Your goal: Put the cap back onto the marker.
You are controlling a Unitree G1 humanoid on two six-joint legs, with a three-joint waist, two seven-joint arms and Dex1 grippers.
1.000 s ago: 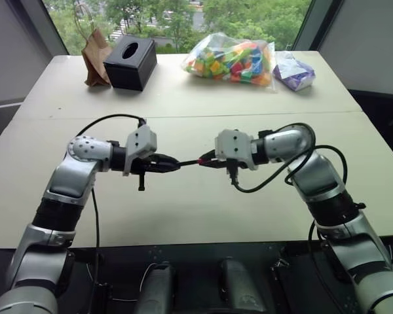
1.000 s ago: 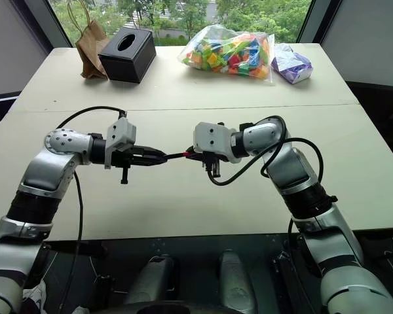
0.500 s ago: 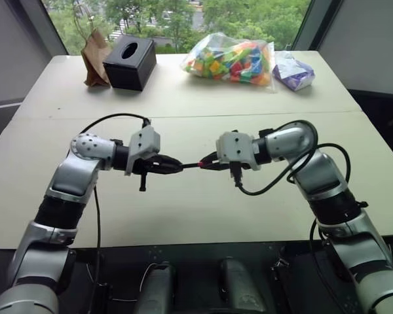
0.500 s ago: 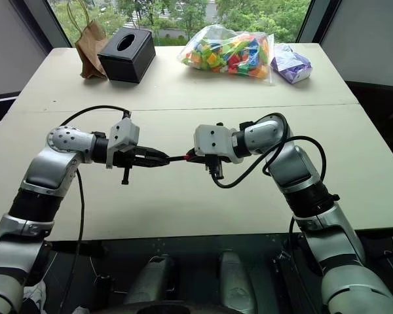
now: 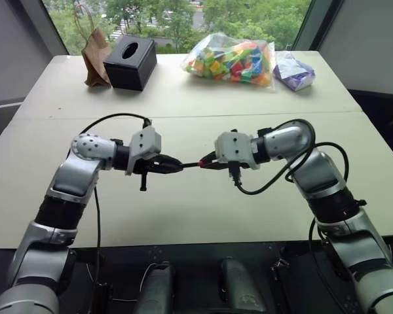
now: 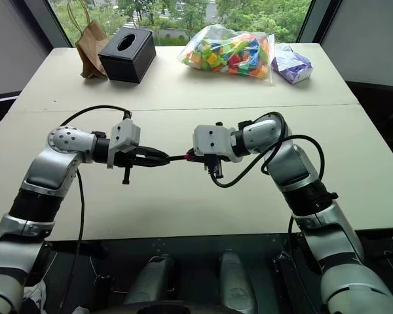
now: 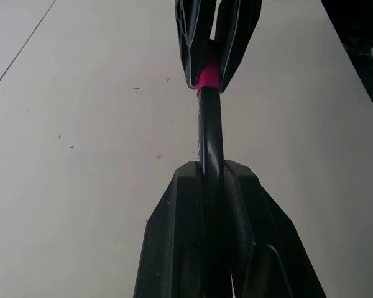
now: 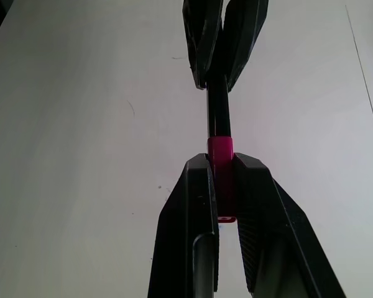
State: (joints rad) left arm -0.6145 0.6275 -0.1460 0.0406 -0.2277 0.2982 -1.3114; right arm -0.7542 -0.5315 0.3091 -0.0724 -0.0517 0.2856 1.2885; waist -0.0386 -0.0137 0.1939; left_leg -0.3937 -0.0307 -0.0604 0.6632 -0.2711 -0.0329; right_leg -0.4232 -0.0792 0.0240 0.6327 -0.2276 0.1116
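From the left eye view, the two arms meet in the air over the middle of the bench point(image 5: 183, 216). The left gripper point(image 5: 172, 165) is squeezed tight on the marker point(image 5: 191, 164). The marker lies almost flat and points across at the right gripper point(image 5: 209, 161). That gripper is pinched on the cap point(image 5: 202, 163), a tiny red bit right at the marker's end. The two grippers are very near, tip to tip, with just a short piece of dark marker showing between them. Below them the bench is bare, and its near edge is well apart from the grippers. At the far side sit a black box point(image 5: 130, 61), a brown paper bag point(image 5: 95, 57), a clear bag of bright blocks point(image 5: 232, 60) and a purple bag point(image 5: 293, 70), all well away.

From the right eye view, the same things show, with bare bench on both sides of the arms.

From the left wrist view, the marker point(image 7: 210, 130) runs straight out from between the closed fingers point(image 7: 177, 242). The cap point(image 7: 207, 77) sits on its far end, held in the other gripper.

From the right wrist view, the cap point(image 8: 221, 161) is clamped between the fingers point(image 8: 189, 230). The marker point(image 8: 218, 112) goes into it. I cannot tell if it is pushed all the way on.
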